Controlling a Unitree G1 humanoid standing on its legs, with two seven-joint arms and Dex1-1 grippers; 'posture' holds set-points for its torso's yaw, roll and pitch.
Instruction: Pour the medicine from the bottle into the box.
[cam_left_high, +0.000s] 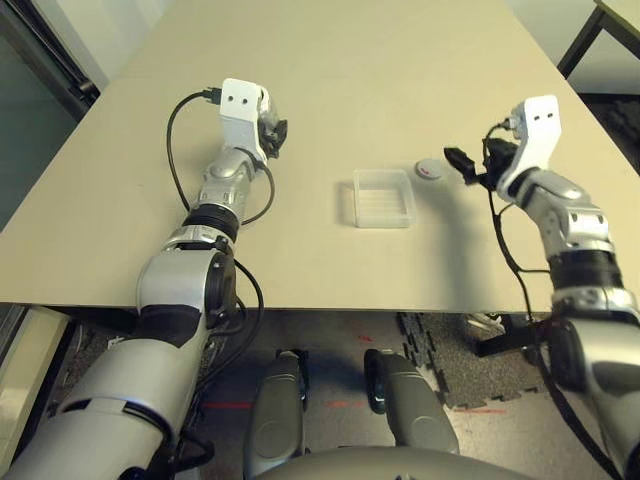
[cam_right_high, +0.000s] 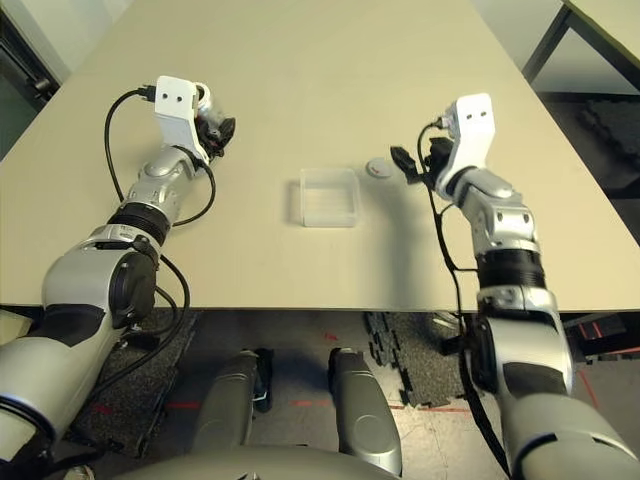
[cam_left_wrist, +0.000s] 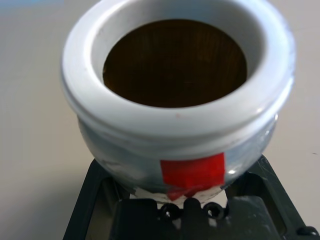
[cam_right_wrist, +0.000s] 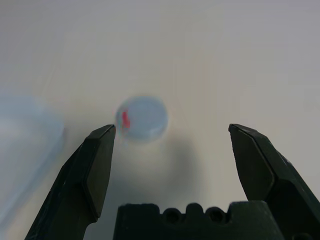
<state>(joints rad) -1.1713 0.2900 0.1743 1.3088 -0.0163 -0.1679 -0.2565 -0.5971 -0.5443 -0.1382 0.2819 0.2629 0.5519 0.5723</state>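
Now the whole pour turns on how the box (cam_left_high: 384, 197) lies from the left gripper (cam_left_high: 274, 134), which is clamped on the bottle (cam_left_wrist: 175, 90): the clear tray sits on the table (cam_left_high: 330, 80) toward the robot's right of that gripper and nearer the robot's body, well apart from it. The bottle's mouth is uncapped, its white rim and dark inside plain in the left wrist view, with the black fingers closing on its silvery body below the red stripe. Judged from that view, its long axis runs across the gripper's own line. The left forearm reaches forward over the table with the wrist raised, so the bottle hangs clear of the surface. The left arm is the one to carry and tip it; a sideways carry inward seems needed before any tilt. The right gripper (cam_left_high: 462, 163) stands wide and empty, fingers (cam_right_wrist: 95, 170) spread, just beside the loose cap (cam_left_high: 429, 169), which lies flat on the table just beyond the box's far right corner.
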